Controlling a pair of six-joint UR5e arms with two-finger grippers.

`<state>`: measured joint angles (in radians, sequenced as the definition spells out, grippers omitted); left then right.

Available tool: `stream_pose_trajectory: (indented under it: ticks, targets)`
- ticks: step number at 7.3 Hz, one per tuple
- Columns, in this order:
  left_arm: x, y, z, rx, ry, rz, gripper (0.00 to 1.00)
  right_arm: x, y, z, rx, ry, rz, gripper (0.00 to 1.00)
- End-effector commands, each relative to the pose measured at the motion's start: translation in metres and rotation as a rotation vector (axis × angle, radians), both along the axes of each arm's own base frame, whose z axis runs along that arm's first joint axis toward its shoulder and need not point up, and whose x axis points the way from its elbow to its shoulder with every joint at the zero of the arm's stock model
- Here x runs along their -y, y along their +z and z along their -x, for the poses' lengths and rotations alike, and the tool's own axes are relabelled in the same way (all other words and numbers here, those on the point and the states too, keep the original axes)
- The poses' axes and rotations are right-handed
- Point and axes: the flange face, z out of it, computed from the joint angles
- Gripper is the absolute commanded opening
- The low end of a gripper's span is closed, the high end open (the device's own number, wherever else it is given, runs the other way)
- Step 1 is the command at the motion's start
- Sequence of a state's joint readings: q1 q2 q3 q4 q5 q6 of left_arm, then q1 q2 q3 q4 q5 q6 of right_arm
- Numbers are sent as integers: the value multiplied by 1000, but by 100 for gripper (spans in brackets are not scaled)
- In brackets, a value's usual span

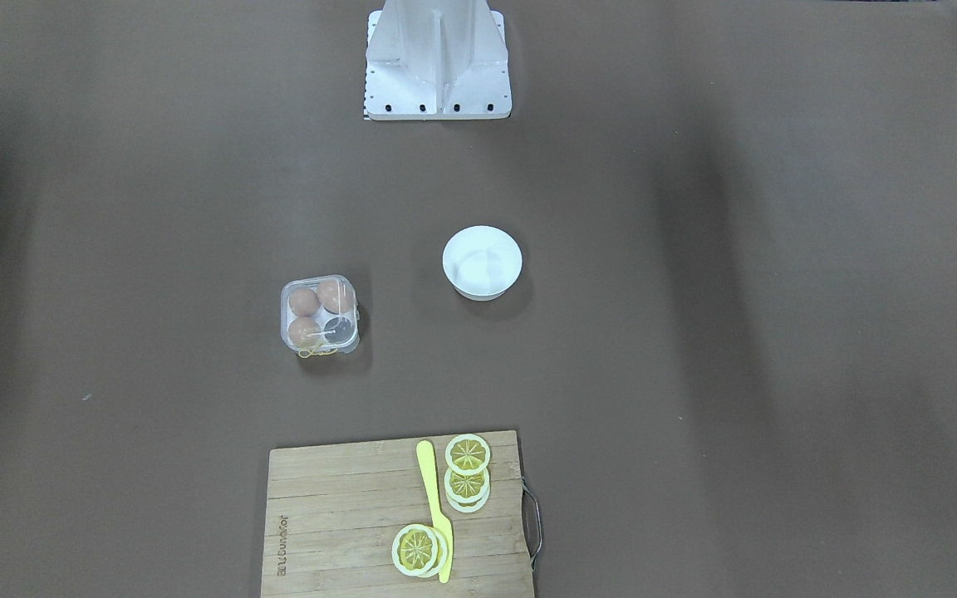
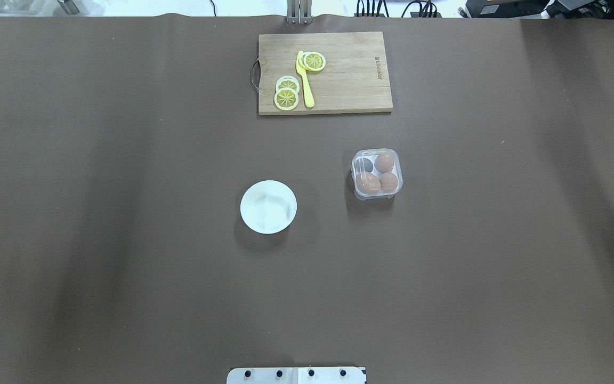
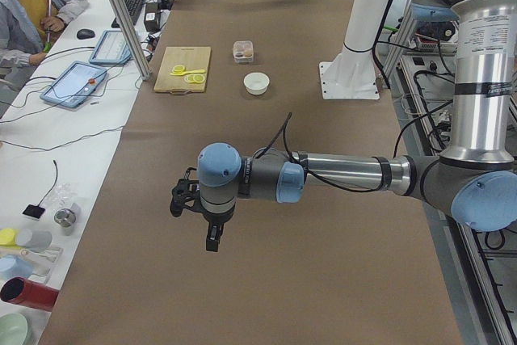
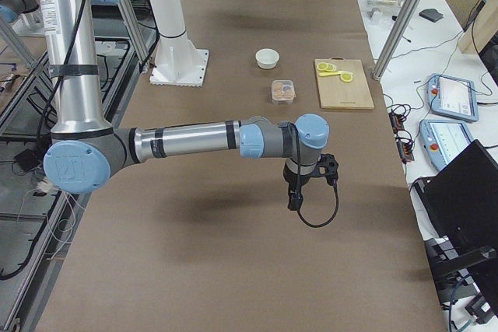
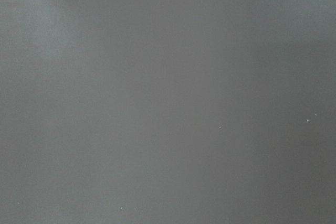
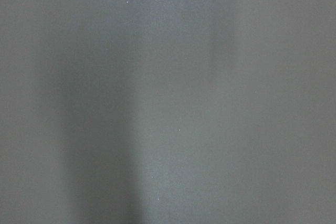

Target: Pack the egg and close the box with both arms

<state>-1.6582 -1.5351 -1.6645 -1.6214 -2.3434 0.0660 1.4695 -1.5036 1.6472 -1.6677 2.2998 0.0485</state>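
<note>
- Nearest to me, one at each end of the counter (image 2: 126, 240), the left arm (image 3: 339, 175) and the right arm (image 4: 187, 139) stretch out low over bare brown covering. The left fingers (image 3: 212, 240) and the right fingers (image 4: 294, 198) hang pointing down, and I cannot tell whether either pair is apart or together.
- Out past the white base (image 2: 296, 375), a round white bowl (image 2: 268, 207) sits mid-counter.
- A little further, toward the robot's right and apart from the bowl, stands the box (image 2: 375, 196). It is small, square and clear, with rounded corners, and its lid seems to be folded down.
- Inside it, three smooth orange-brown eggs (image 2: 368, 183) nestle together, and the fourth cell shows dark.
- A yellow string (image 1: 316, 352) curls at the box's far edge.
- Farthest off, a wooden cutting board (image 2: 349, 80) carries lemon slices (image 2: 286, 98) and a yellow knife (image 2: 306, 85).
</note>
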Motion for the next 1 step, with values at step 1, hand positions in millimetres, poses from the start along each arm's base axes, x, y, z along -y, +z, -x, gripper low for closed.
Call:
stream_pose_trajectory:
  ticks: [1]
  targets:
    - [1, -4, 0, 0, 0, -8, 98, 0, 0, 0, 0, 0, -1, 100]
